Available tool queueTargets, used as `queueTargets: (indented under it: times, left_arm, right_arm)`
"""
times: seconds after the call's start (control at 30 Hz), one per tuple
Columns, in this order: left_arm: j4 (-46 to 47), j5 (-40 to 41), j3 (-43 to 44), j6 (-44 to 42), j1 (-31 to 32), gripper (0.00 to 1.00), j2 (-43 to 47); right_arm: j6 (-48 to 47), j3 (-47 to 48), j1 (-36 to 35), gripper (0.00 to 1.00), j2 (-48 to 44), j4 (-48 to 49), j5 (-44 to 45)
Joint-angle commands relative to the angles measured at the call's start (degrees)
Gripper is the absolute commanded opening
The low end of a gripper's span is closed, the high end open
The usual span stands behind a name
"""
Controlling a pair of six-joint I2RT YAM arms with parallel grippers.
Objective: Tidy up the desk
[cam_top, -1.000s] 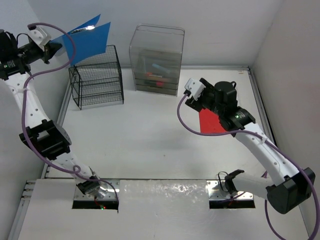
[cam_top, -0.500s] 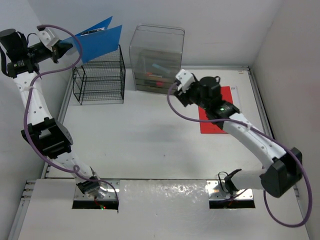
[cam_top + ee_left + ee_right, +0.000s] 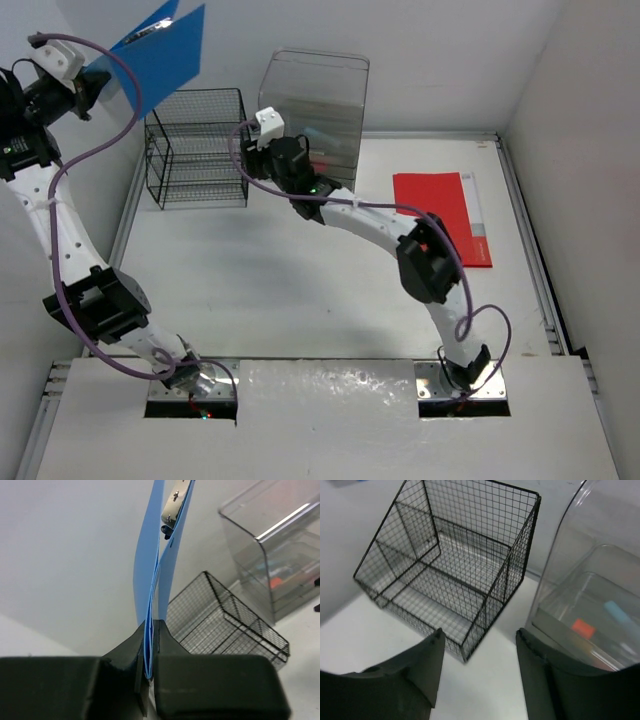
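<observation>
- Desk [image 3: 300,290], white and railed, lay beneath both arms in the overhead view. I judged the step in hand to be filing the raised folder into the rack at its far-left corner.
- Wire rack [image 3: 197,150] stood beside the clear drawer box [image 3: 313,110] at the back wall. I would bring the folder down edge-first and square to a shelf opening, slowly, so that it neither snags the mesh nor shoves the rack.
- Blue folder [image 3: 160,50] hung high above and left of the rack, its two leaves parted and a metal clip showing near the top. A red folder [image 3: 437,212] lay flat on the right side of the desk, well apart.
- Left arm reached up tall along the left wall, the left gripper [image 3: 148,630] clamped tight on the folder's lower edge.
- Right arm stretched across well above the desk toward the gap between rack and drawer box, the right gripper [image 3: 480,632] parted and holding nothing. I would hold it clear of the folder's path.
</observation>
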State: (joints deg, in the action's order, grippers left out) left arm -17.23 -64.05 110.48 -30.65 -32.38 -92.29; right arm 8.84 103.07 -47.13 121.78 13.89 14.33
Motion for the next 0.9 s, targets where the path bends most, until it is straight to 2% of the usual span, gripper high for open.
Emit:
queueTargets:
  times: [0.0,0.13,0.2,0.27,0.4,0.6,0.7,0.77,0.87]
  left_arm:
    - [6.51,2.44,0.61,3.67,-1.28,0.00,3.17]
    - [8.35,1.30,1.58,6.56,-2.51,0.00,2.21]
    - [8.88,1.47,1.76,7.01,-3.12,0.00,1.85]
    - [8.71,1.21,1.50,6.75,-3.74,0.00,1.76]
    - [8.71,0.68,0.80,6.13,-4.09,0.00,1.94]
    - [9.41,-1.34,-1.23,5.08,-4.71,0.00,2.73]
    - [10.03,-1.78,-2.37,4.99,-4.80,0.00,3.61]
    - [10.29,-1.87,-2.63,4.99,-4.97,0.00,3.70]
    - [11.16,-2.74,-2.81,5.78,-5.06,0.00,3.70]
  right_arm:
    - [7.85,7.66,-0.24,0.52,6.09,5.00,3.86]
    - [9.52,11.80,-0.41,0.38,12.86,11.23,4.83]
    - [10.40,13.73,-0.41,0.37,16.98,12.21,5.27]
    - [10.93,20.56,-0.41,0.41,21.54,11.95,4.23]
    - [11.02,23.49,-0.50,0.46,25.17,12.56,6.58]
    - [11.02,25.95,-0.77,0.44,30.18,13.97,12.65]
    - [11.20,29.81,-1.03,0.43,33.69,13.71,12.22]
    - [11.29,31.05,-1.29,0.41,35.97,13.18,11.34]
    - [11.28,29.39,-1.64,0.27,36.34,13.53,11.42]
